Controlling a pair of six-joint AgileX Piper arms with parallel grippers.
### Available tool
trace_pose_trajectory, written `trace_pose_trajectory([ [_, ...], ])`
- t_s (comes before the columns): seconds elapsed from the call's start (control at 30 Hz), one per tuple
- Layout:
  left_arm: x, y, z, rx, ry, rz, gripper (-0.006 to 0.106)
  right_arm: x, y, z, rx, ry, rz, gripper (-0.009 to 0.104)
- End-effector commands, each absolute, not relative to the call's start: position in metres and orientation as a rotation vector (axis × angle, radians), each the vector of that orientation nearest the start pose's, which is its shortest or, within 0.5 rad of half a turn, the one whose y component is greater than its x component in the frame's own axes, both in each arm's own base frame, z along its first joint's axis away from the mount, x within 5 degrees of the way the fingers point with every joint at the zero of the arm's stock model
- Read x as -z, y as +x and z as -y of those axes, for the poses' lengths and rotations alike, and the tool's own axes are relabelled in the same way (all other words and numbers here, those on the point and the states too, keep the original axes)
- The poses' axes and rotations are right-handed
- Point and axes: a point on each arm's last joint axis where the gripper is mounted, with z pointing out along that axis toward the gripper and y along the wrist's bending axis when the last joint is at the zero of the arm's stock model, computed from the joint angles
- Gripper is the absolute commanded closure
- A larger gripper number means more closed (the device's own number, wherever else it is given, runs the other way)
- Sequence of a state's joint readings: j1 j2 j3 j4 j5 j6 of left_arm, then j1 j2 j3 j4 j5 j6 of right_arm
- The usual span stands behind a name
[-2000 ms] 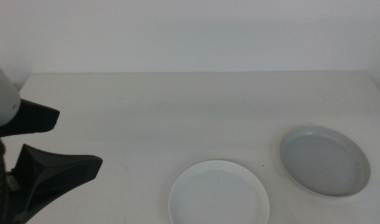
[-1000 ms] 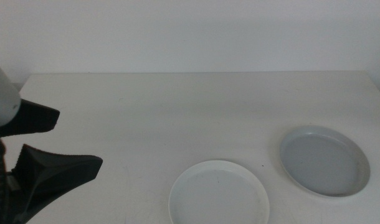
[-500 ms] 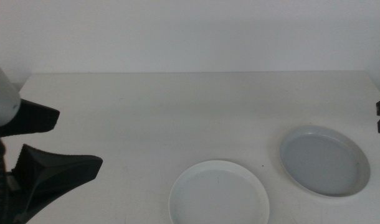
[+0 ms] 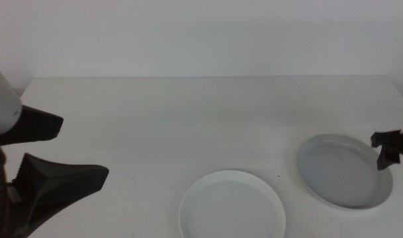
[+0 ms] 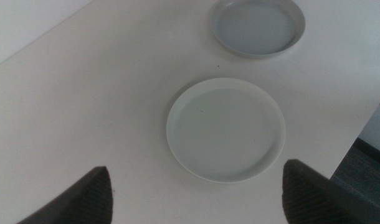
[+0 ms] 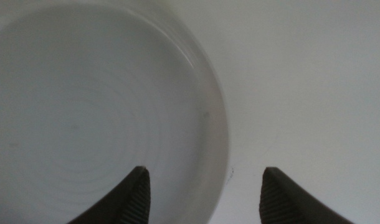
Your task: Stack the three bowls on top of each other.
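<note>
The right arm's dark two-jawed tool (image 4: 394, 149) is hanging at the far-right rim of the shallow, round, pale grey bowl (image 4: 343, 170), with its jaws partly open. In the right wrist view the two jaws are sitting on either side of that rim (image 6: 218, 124), one over the bowl's inside and one over the bare white table (image 4: 188, 112), which looks like a line-up for pinching the edge.

The shallow, round, white bowl (image 4: 232, 205) is lying near the front edge, just beside the grey one but apart from it, a likely base for stacking. The left arm's tool (image 4: 53, 155) is waiting at the left side, jaws wide and holding nothing. Only two bowls are showing; no mint green one is in view. Nothing is standing between the two dishes.
</note>
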State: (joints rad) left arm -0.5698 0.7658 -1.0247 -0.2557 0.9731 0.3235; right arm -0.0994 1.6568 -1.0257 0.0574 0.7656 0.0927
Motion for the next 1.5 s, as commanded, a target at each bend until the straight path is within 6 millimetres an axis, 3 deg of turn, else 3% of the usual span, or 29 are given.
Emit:
trace_pose_trajectory([
  [0.0,-0.416,0.095,0.084,0.480,0.855,-1.926,-0.004,-0.207,0.320,0.031,-0.054,0.330,-2.818,0.050],
  [0.2,-0.416,0.095,0.084,0.480,0.855,-1.926,-0.004,-0.175,0.327,0.032,-0.055,0.344,-2.908,0.054],
  [0.37,-0.416,0.095,0.084,0.480,0.855,-1.926,-0.004,-0.159,0.330,0.032,-0.055,0.351,-2.957,0.073],
  [0.47,-0.416,0.095,0.084,0.480,0.855,-1.926,-0.004,-0.162,0.329,0.032,-0.058,0.351,-2.948,0.096],
  [0.63,-0.416,0.095,0.084,0.480,0.855,-1.926,-0.004,-0.194,0.324,0.019,-0.161,0.318,-2.869,0.096],
  [0.8,-0.416,0.095,0.084,0.480,0.855,-1.926,-0.004,-0.241,0.310,-0.021,-0.313,0.153,-2.744,0.096],
  [0.93,-0.416,0.095,0.084,0.480,0.855,-1.926,-0.004,-0.258,0.297,-0.061,-0.421,0.005,-2.708,0.096],
  [1.2,-0.416,0.095,0.084,0.480,0.855,-1.926,-0.004,-0.261,0.277,-0.129,-0.548,-0.250,-2.697,0.096],
  [1.47,-0.416,0.095,0.084,0.480,0.855,-1.926,-0.004,-0.243,0.277,-0.155,-0.562,-0.312,-2.723,0.096],
])
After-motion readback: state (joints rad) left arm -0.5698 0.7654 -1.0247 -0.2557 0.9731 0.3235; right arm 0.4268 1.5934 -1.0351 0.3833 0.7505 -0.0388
